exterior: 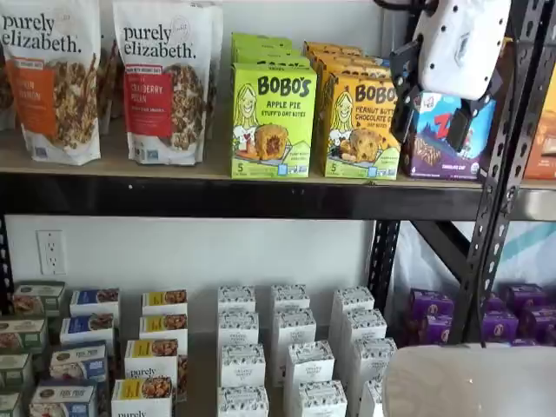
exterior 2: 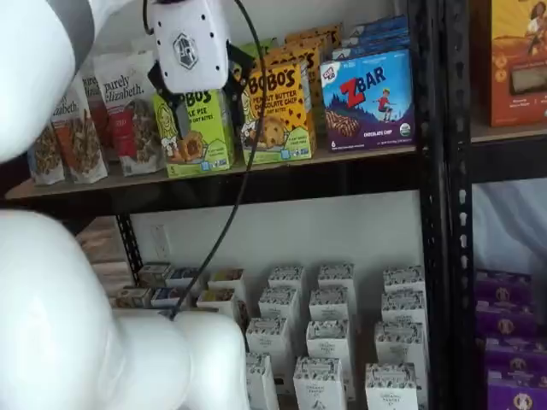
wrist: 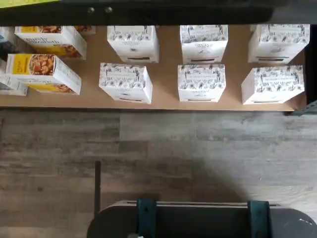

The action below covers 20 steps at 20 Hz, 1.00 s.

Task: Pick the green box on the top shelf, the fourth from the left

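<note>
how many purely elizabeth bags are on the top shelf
2 fully clear in a shelf view: an orange-labelled bag at the top shelf's far end, a red-labelled bag beside it. More may hide behind.

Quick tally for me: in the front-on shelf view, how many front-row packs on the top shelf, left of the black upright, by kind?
granola bags: 2
green box: 1
orange-yellow Bobo's box: 1
blue ZBar box: 1
Total: 5
</note>
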Available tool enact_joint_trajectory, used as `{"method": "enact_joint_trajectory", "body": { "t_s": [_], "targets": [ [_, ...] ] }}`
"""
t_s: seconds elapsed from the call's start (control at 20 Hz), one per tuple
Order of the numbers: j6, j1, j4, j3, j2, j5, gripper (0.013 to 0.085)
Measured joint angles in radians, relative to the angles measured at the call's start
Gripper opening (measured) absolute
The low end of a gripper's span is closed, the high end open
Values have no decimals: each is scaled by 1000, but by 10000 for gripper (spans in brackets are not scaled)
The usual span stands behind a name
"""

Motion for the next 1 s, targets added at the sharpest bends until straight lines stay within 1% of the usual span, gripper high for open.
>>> {"method": "enact_joint_trajectory", "body": {
  "t_s": [0.15, 0.4, 0.6, 0.7, 0.75, 0.8, 0.9, 1.0],
  "targets": [
    [1, 0, 3, -2, 5, -3, 850],
    [27, 32, -8, -11, 29, -19, 850],
    [75, 88, -25, -17, 53, -55, 850],
    [88, 100, -20, -18, 61, -66, 850],
    [91, 98, 0, -19, 68, -75, 850],
    [96, 102, 6, -19, 72, -83, 850],
    [110, 119, 6, -19, 79, -102, 850],
    [148, 167, -25, -28, 99, -127, 850]
  ]
}}
